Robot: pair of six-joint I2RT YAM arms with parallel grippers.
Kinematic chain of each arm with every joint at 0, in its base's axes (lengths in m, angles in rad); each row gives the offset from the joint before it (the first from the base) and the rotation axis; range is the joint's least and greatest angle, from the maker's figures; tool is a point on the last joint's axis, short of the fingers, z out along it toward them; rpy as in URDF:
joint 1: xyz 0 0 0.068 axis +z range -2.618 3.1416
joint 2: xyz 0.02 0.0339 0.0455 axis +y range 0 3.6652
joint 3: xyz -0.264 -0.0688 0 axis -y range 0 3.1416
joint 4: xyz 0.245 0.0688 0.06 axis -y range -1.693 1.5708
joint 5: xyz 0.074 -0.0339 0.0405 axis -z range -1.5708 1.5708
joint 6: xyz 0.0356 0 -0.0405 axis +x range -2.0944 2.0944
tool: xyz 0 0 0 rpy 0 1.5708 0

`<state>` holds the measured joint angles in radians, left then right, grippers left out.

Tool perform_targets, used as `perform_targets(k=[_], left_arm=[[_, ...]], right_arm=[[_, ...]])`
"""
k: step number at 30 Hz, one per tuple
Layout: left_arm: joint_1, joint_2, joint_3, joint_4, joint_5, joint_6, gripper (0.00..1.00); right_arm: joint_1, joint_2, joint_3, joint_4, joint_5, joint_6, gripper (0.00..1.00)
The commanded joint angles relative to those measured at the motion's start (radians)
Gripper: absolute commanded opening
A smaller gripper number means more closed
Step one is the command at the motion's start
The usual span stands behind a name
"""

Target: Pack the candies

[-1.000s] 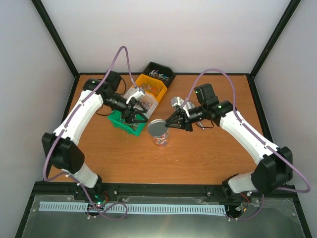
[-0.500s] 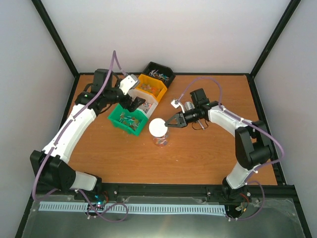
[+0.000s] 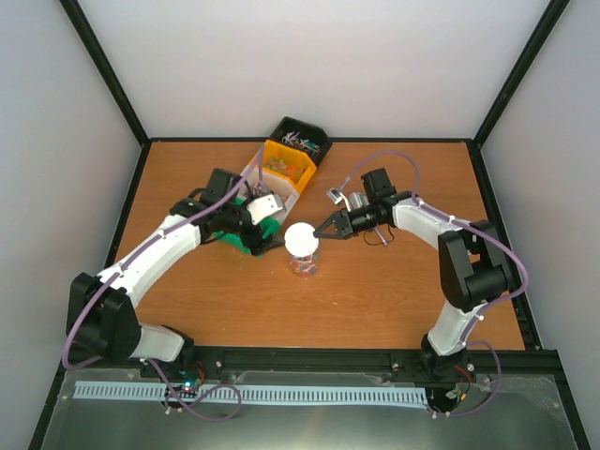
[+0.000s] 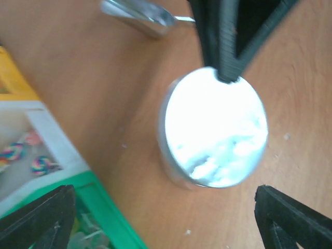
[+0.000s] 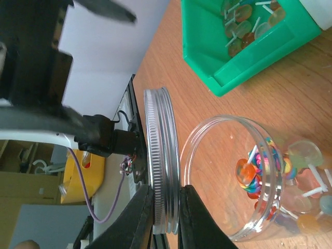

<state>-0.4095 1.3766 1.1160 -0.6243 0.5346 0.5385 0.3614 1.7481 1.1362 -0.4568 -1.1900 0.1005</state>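
And the right claw [image 5: 166, 206] pinches the lid [image 5: 162, 171] by its rim, just off the jar [image 5: 206, 125], likely so candies [image 5: 249, 175] can enter; left claw [image 4: 164, 220] hovers spread wide.

The desk [image 3: 375, 300] is smooth brown wood with a dull shine. The lid [image 5: 162, 166] is shiny silver metal with fine ridges round its edge. The jar [image 5: 193, 136] is clear and glossy. The green bin [image 5: 259, 59] is smooth, shiny plastic. The candies [image 5: 248, 174] look glossy.
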Motion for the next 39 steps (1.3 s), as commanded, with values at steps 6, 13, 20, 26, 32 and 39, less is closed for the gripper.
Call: perform_targets(k=[6, 13, 20, 26, 32, 39], left_arm=[[-0.053, -0.001, -0.122, 0.108, -0.003, 0.054, 0.84], [-0.066, 0.044, -0.146, 0.131, 0.009, 0.041, 0.74], [-0.069, 0.070, -0.164, 0.174, 0.002, 0.031, 0.66], [-0.074, 0.076, -0.185, 0.167, 0.042, 0.061, 0.64], [-0.090, 0.096, -0.199, 0.183, 0.042, 0.054, 0.60], [-0.091, 0.102, -0.202, 0.196, 0.041, 0.043, 0.57]], right_arm=[[-0.004, 0.028, -0.001, 0.038, -0.021, 0.073, 0.06], [-0.004, 0.037, -0.011, 0.044, -0.006, 0.084, 0.07], [-0.004, 0.050, -0.031, 0.057, -0.005, 0.094, 0.05], [-0.004, 0.055, -0.030, 0.041, 0.016, 0.072, 0.05], [-0.005, 0.066, -0.027, 0.041, 0.016, 0.075, 0.06], [-0.003, 0.064, -0.030, 0.053, -0.011, 0.088, 0.06]])
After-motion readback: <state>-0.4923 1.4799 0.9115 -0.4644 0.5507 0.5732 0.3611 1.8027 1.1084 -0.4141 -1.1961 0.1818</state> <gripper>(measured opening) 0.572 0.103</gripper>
